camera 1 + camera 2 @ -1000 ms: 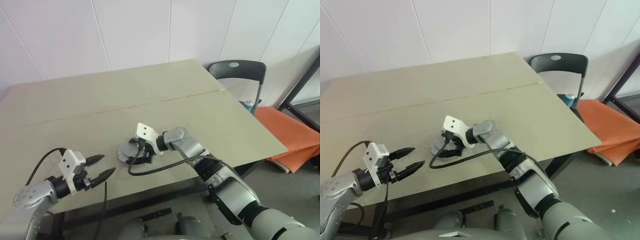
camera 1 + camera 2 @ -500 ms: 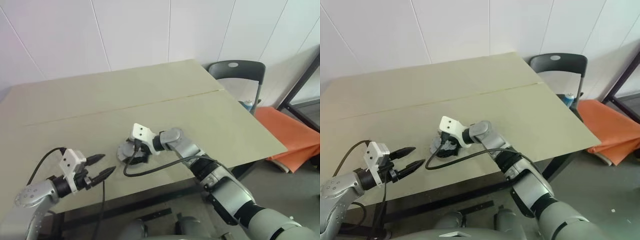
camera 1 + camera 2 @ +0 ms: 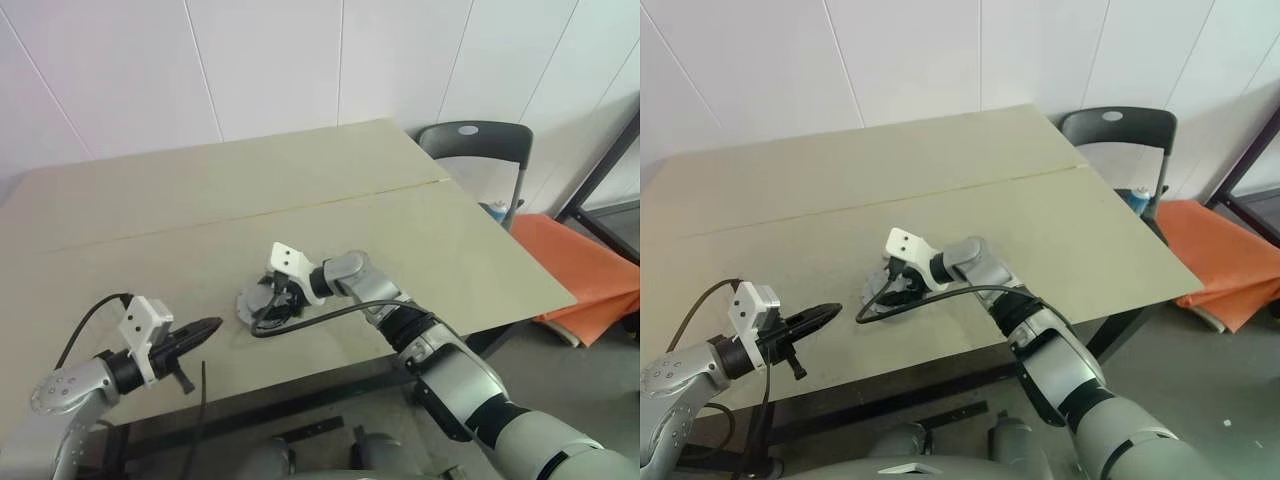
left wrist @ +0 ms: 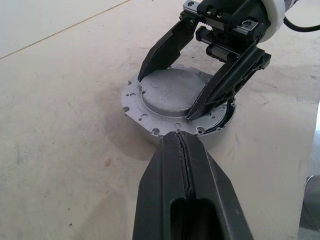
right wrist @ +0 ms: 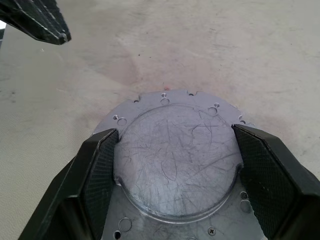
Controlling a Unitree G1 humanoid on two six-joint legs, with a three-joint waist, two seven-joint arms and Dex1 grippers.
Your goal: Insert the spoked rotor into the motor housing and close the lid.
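Since a second ago your left tool [image 3: 200,331] has snapped from wide open to fully shut, its black fingers pressed tip to tip on nothing, hovering near the assembly. Your right tool [image 5: 172,150] has narrowed slightly; its textured black fingertips [image 5: 102,150] touch opposite sides of the raised centre of the flat round silvery-grey lid [image 4: 170,95]. That scratched, matte metal disc lies flat, face up, on the round motor housing [image 4: 217,125], whose flange shows small screw holes. Both sit on the beige, scuffed tabletop [image 3: 150,220], near its front edge.
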